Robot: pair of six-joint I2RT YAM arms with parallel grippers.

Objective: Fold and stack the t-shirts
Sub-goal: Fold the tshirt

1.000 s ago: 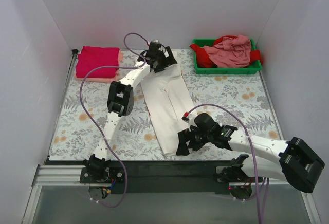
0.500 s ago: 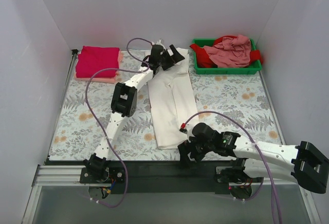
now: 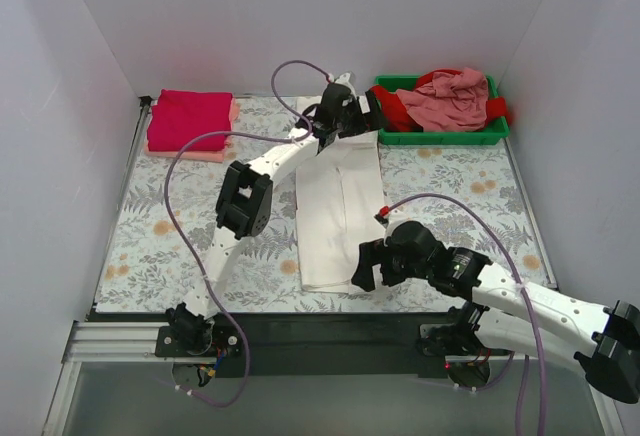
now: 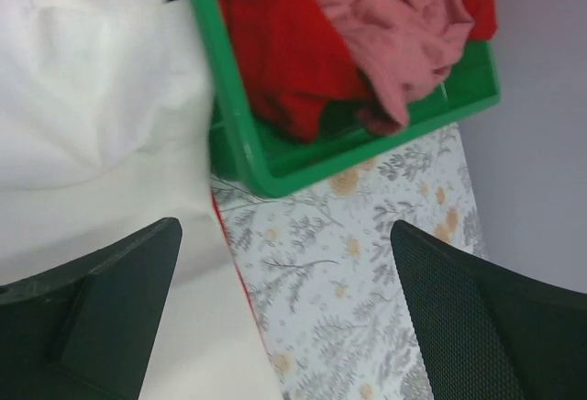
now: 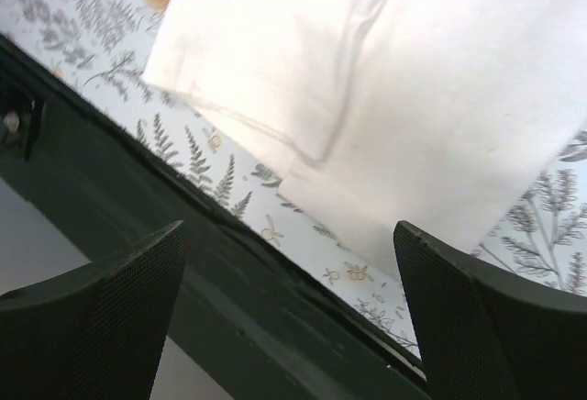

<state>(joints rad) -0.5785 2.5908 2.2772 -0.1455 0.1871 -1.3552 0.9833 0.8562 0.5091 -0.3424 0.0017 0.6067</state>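
A white t-shirt [image 3: 338, 206] lies as a long folded strip down the middle of the table. My left gripper [image 3: 358, 112] hovers open over its far end, beside the green tray [image 3: 440, 137]. The left wrist view shows the white t-shirt [image 4: 92, 97] on the left and bare table cover between my open left gripper [image 4: 284, 267]. My right gripper [image 3: 363, 268] is open at the shirt's near right corner. In the right wrist view the white t-shirt [image 5: 385, 70] lies just beyond my right gripper [image 5: 289, 272], which holds nothing. Folded crimson and pale pink t-shirts [image 3: 189, 120] are stacked at the far left.
The green tray [image 4: 266, 166] holds a crumpled red t-shirt [image 4: 275, 51] and a dusty pink t-shirt [image 4: 385, 15] at the far right. A black rail [image 5: 183, 272] runs along the table's near edge under the right gripper. White walls enclose three sides.
The left gripper has swung right along the far edge toward the green tray. The white t-shirt's far end has shifted right, so it lies straighter. The right gripper stayed by the near corner.
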